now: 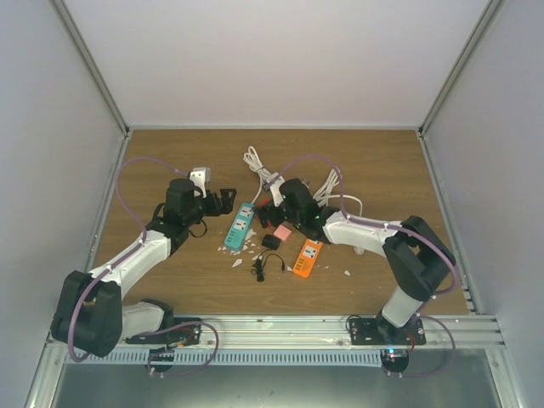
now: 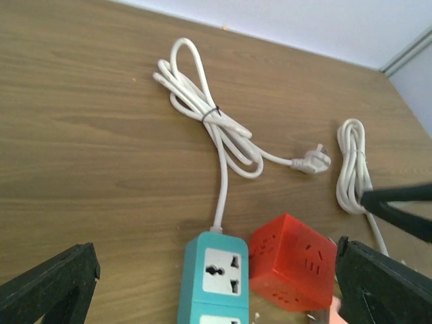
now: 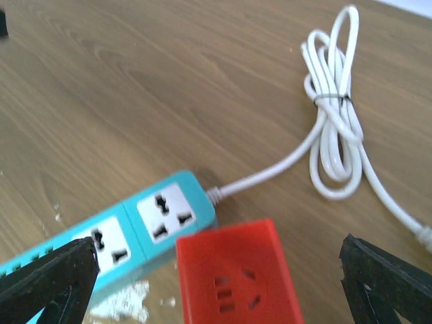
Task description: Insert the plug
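Sockets on the teal strip [image 2: 214,270] face up, unplugged. Its white cord [image 2: 202,111] loops in a tied coil and ends at the plug [image 2: 312,160], which lies on the table [image 1: 170,153] well apart from the strip. The left gripper [image 1: 225,201] and right gripper [image 1: 272,202] are both spread wide, holding nothing. The red cube [image 2: 291,270] sits just beside the strip. Both are cut off in the right wrist view.

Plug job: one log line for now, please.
left gripper: open, empty | right gripper: open, empty | white plug: loose, not inserted | teal strip: visible sockets empty
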Controlling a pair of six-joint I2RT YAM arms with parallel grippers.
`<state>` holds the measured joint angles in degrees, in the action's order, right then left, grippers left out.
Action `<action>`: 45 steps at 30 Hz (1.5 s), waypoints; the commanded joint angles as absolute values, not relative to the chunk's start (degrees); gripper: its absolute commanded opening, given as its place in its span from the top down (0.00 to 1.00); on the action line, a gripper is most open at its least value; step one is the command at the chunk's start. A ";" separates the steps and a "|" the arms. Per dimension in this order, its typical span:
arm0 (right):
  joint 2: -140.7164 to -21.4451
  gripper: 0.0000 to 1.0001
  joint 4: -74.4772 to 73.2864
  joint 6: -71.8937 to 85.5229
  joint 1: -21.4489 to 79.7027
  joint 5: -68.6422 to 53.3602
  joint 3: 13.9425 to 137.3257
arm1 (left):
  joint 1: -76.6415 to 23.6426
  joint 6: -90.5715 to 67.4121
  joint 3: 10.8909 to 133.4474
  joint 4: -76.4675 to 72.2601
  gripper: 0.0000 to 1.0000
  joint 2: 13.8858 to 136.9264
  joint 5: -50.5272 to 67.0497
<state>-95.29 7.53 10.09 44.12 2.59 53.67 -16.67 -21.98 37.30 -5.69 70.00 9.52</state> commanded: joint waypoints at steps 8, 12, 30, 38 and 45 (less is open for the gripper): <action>-107.32 0.00 0.48 6.13 40.36 -4.77 63.36 | -16.36 -26.28 31.54 -11.52 0.01 64.02 13.92; -109.32 0.03 0.26 4.46 40.30 -6.78 63.99 | -16.39 -29.09 29.03 -11.55 0.01 60.83 12.88; -101.07 0.69 20.79 -4.99 44.08 -7.46 47.82 | -16.46 -39.93 22.36 -14.23 0.01 52.98 20.54; -89.02 0.70 31.09 -12.98 43.96 -6.57 42.22 | -16.74 -36.64 30.73 -13.42 0.01 64.35 29.73; -89.60 0.70 28.92 -17.66 40.94 -14.51 47.33 | -19.24 -38.14 39.93 -15.28 0.01 73.45 38.41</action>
<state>-88.77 27.05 -12.91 42.81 -9.67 43.70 -17.89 -37.82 36.07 -11.22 70.94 31.42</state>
